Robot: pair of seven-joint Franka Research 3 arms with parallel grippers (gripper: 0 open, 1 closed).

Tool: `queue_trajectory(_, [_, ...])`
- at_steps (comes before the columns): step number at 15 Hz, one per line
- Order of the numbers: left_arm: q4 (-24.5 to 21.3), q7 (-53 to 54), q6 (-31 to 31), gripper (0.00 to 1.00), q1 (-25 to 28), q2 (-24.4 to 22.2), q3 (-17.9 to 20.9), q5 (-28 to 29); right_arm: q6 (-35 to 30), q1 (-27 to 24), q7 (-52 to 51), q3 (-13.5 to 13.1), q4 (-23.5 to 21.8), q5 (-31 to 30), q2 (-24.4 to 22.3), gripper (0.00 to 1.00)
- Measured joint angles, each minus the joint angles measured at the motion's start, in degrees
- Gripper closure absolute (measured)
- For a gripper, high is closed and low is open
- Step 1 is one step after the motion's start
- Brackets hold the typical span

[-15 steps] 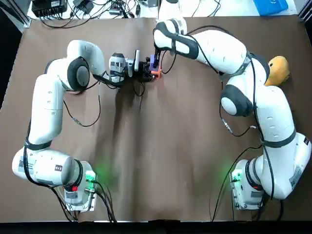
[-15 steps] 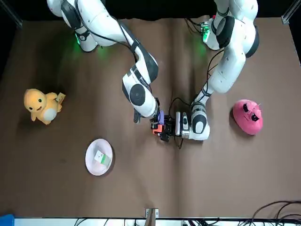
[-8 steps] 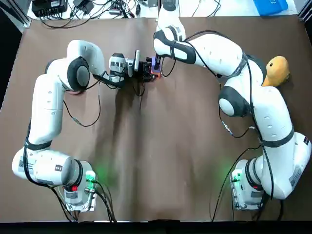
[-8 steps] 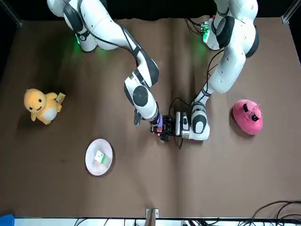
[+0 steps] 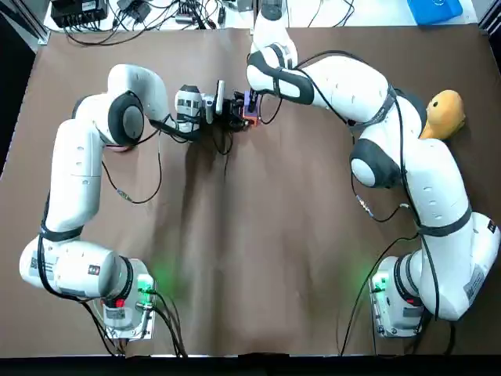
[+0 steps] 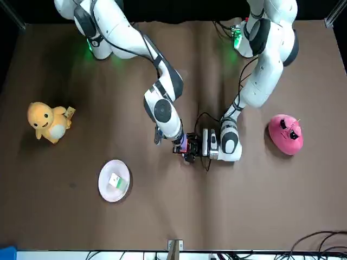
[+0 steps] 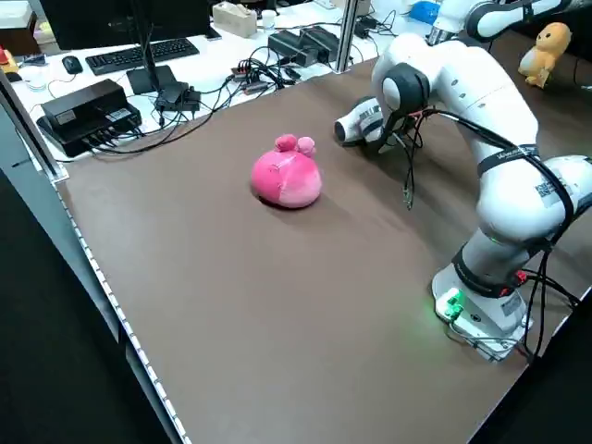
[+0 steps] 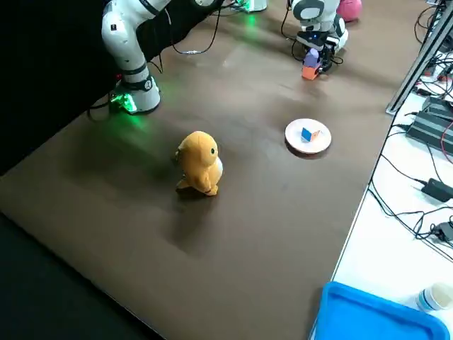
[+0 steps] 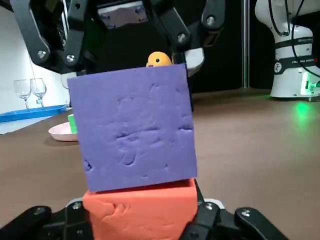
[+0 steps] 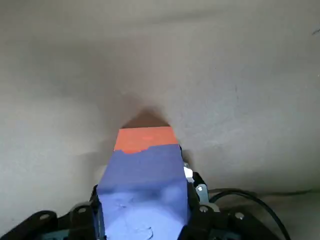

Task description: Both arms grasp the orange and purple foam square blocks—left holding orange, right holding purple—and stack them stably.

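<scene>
The brown bench [image 5: 258, 251] lies under both arms, and I see the work at its far middle part, away from the arm bases. There the left hand [image 5: 237, 114] reaches in sideways, low over the surface. Its two fingers are closed against the sides of the orange block [image 9: 140, 212], so it has hold of it. The purple block [image 9: 132, 130] rests directly on top of the orange one, touching it, and in the left wrist view it sits a little tilted and a little wider than the block below. The right hand [image 10: 145, 200] comes from above. In its wrist view I see its fingers close against both sides of the purple block, so I read it as gripping. From the right side view the pair stands as a short column, purple over orange.

Well apart from the stack, a yellow soft toy [image 6: 49, 122] sits on the robot's right side, a pink soft toy [image 6: 284, 134] on its left, and a plate [image 6: 105, 187] with a small block [image 6: 115, 181] lies nearer the front camera.
</scene>
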Motion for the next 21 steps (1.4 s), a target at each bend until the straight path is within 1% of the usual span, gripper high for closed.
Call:
queue_trajectory(6, [0.00, -0.05, 0.10, 0.36, 0.00, 0.00, 0.00, -0.16, 0.79, 0.02, 1.82, 0.00, -0.06, -0.01, 0.13, 0.40])
queue_trajectory(19, [0.01, -0.10, 0.23, 0.36, 0.00, 0.00, 0.01, -0.39, 1.29, 0.03, 2.07, -0.02, -0.12, -0.05, 0.18, 0.40])
queue_trajectory(21, [0.01, -0.10, 0.23, 0.36, 0.00, 0.00, 0.01, -0.40, 1.42, 0.03, 2.07, -0.02, -0.12, -0.06, 0.21, 0.38])
